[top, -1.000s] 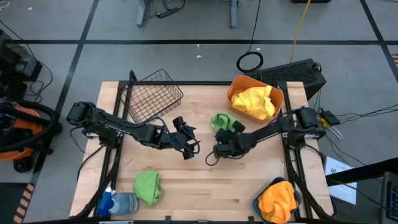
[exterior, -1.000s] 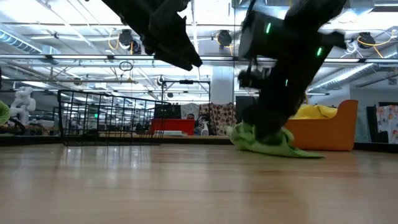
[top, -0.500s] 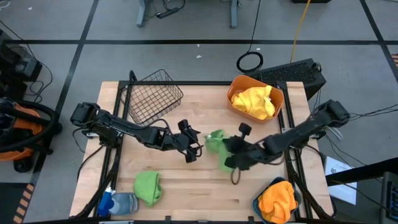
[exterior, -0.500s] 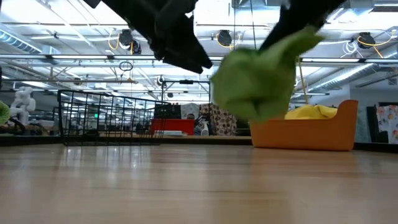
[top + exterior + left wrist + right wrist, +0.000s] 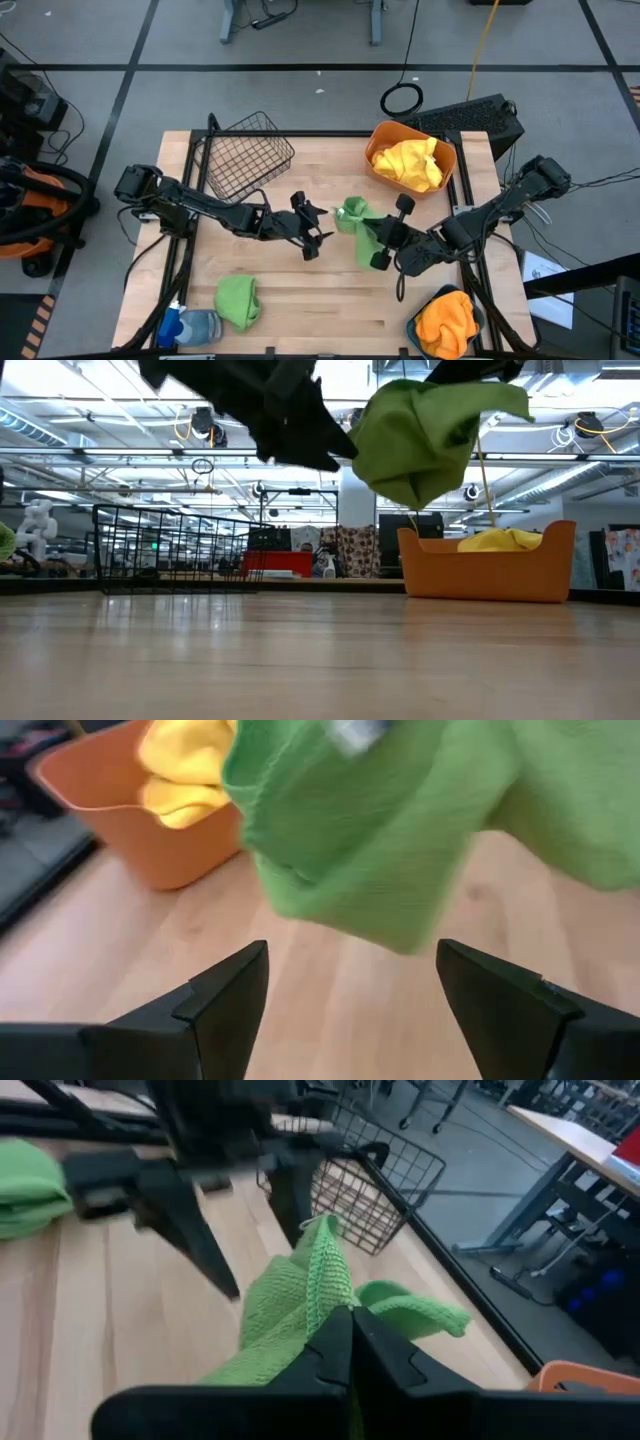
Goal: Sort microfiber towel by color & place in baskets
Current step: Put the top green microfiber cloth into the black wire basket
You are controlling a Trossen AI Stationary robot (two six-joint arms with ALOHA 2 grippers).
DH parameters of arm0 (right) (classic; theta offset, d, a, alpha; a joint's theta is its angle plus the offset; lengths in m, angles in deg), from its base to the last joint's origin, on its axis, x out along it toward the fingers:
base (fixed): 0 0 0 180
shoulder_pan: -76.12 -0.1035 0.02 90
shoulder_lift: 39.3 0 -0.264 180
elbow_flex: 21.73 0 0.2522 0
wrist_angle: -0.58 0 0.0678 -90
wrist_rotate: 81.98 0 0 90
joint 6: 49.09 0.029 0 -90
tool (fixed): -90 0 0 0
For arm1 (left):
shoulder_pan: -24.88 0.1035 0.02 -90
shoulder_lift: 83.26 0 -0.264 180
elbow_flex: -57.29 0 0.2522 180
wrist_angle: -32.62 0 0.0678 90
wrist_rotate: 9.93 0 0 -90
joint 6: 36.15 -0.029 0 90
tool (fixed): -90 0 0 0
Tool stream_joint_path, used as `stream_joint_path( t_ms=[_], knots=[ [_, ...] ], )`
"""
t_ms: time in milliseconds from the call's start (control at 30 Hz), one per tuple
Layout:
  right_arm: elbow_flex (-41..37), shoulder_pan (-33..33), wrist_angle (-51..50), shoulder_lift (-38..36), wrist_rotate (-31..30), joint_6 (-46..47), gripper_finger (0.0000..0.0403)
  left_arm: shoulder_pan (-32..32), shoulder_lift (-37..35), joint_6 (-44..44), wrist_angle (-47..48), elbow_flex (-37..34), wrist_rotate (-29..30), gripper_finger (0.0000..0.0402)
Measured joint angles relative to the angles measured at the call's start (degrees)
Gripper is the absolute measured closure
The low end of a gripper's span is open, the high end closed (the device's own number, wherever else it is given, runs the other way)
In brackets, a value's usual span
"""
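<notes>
A green towel [image 5: 352,214] hangs in the air over the table's middle, held by my right gripper [image 5: 367,236], which is shut on it. In the low view this green towel [image 5: 425,430] is clear of the wood. My left gripper [image 5: 312,228] is open just to its left, fingers pointing at the cloth [image 5: 400,830] without touching it. A second green towel [image 5: 238,300] lies flat near the table's near-left corner. Yellow towels [image 5: 408,162] fill the orange basket [image 5: 376,137]. Orange towels [image 5: 445,322] sit in the teal basket [image 5: 412,328]. The black wire basket [image 5: 246,152] stands at far left. My right gripper pinches a bunched fold of the green towel [image 5: 322,1295] between its two shut fingers [image 5: 372,1355]. It comes roughly level from the table's right. The cloth is lifted clear of the table and droops slack beyond and below the fingertips.
A blue-and-white bottle [image 5: 188,325] lies at the near-left corner beside the second green towel. Bare wood [image 5: 330,290] stretches along the near middle of the table. The wire basket [image 5: 385,1175] stands beyond my left arm in the right wrist view.
My right gripper, shut on the green towel, has risen, lifting the cloth off the wood until it hangs clear. My left gripper has edged right, toward the towel, staying open.
</notes>
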Motion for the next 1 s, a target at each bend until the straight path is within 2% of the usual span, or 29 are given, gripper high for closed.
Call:
stream_joint_path(
  t_ms=[133, 233, 300, 533, 633, 767, 900, 1000],
  knots=[
    [0.02, 0.00, 2.26, -0.07, -0.01, -2.52, 0.0403, 2.38, 0.07, -0.85, -22.27, -8.71, -13.35, 0.0107],
    [0.02, 0.00, 3.29, -0.07, -0.02, -3.97, 0.0403, 3.44, 0.06, 1.52, -35.26, -14.36, -18.47, 0.0107],
    [0.02, 0.00, 4.17, -0.07, -0.02, -4.88, 0.0403, 4.34, 0.06, 2.88, -40.60, -16.73, -21.50, 0.0107],
    [0.04, 0.00, 11.13, -0.07, 0.64, -10.60, 0.0402, 4.60, 2.74, 6.53, -45.35, -17.72, -22.11, 0.0107],
    [0.04, 1.13, 18.25, -0.07, 4.95, -15.70, 0.0402, 5.02, 4.35, 5.79, -49.15, -16.59, -21.95, 0.0107],
    [0.07, 4.44, 27.93, 0.58, 12.25, -20.49, 0.0402, 5.86, 4.76, 1.13, -54.82, -15.62, -22.27, 0.0107],
    [0.11, 7.12, 30.93, 1.16, 15.82, -22.81, 0.0402, 5.83, 4.74, -4.37, -64.63, -15.52, -22.30, 0.0108],
    [0.09, 9.03, 31.89, 2.43, 18.28, -23.07, 0.0402, 5.83, 4.52, -8.25, -69.04, -15.50, -23.46, 0.0128]
  ],
)
